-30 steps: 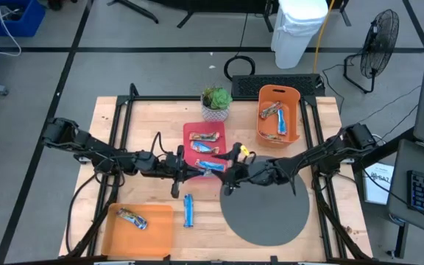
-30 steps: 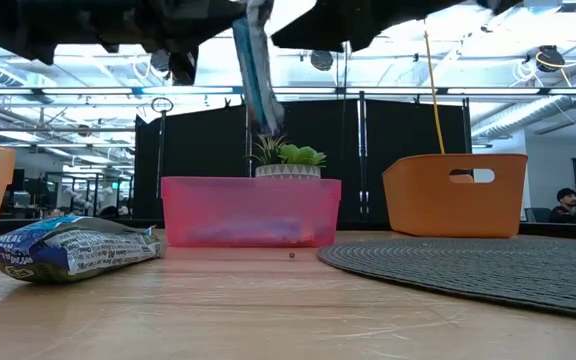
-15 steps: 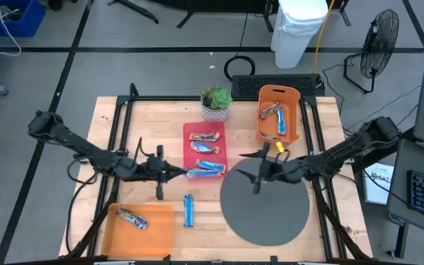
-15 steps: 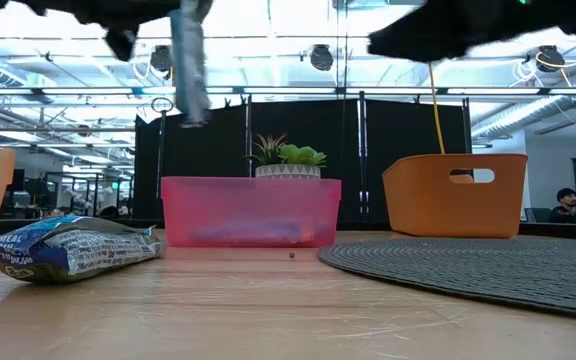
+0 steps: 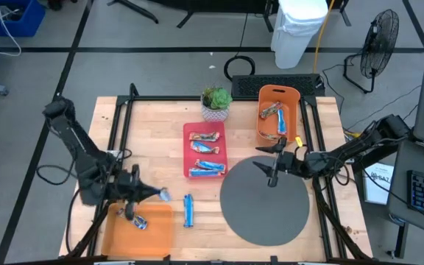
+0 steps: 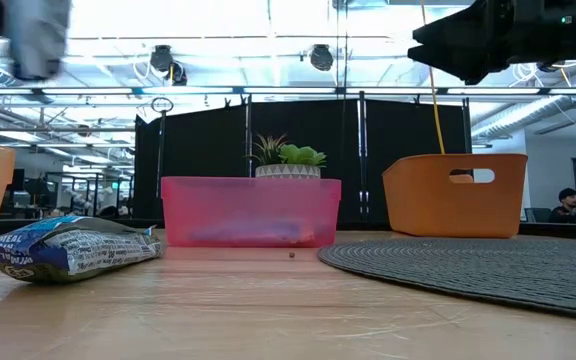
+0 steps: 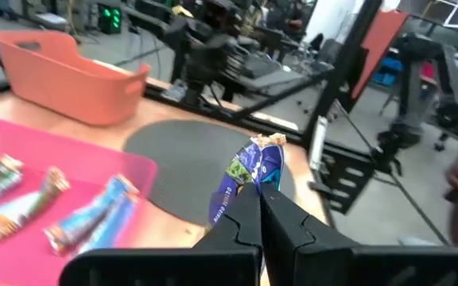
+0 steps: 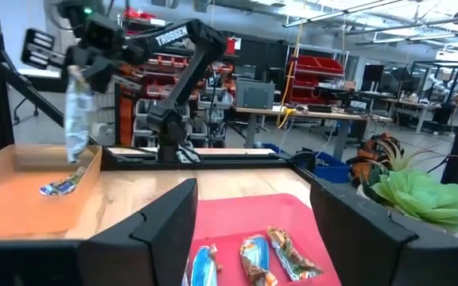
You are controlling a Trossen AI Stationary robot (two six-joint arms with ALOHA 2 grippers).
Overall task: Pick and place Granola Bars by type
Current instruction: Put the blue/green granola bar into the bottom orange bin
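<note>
My left gripper (image 5: 157, 195) (image 7: 259, 195) is shut on a blue-and-white granola bar (image 7: 249, 173) (image 8: 76, 119), high over the far edge of the near-left orange tray (image 5: 153, 237). A blue bar (image 5: 139, 221) lies in that tray. Another blue bar (image 5: 188, 210) (image 6: 63, 250) lies flat on the wood. The red tray (image 5: 206, 131) holds four bars, and the far orange bin (image 5: 265, 94) holds more. My right gripper (image 5: 270, 165) (image 8: 253, 246) hangs open over the far edge of the grey mat (image 5: 265, 210), touching nothing. My left gripper pinches the blue-and-white bar between its two fingers (image 7: 281, 222) at one end (image 7: 254, 189). The bar is lifted clear and, in the right wrist view, hangs below the gripper, with its free crimped end (image 8: 75, 151) above the orange tray.
A potted plant (image 5: 216, 99) stands at the far edge behind the red tray. A black frame (image 5: 120, 118) runs along the table's sides. Bare wood lies between the near-left tray and the mat.
My left gripper has carried the blue-and-white bar from above the red tray toward the table's left and near edge, ending over the near-left orange tray. My right gripper has drawn back from the red tray toward the table's right, over the mat's far edge.
</note>
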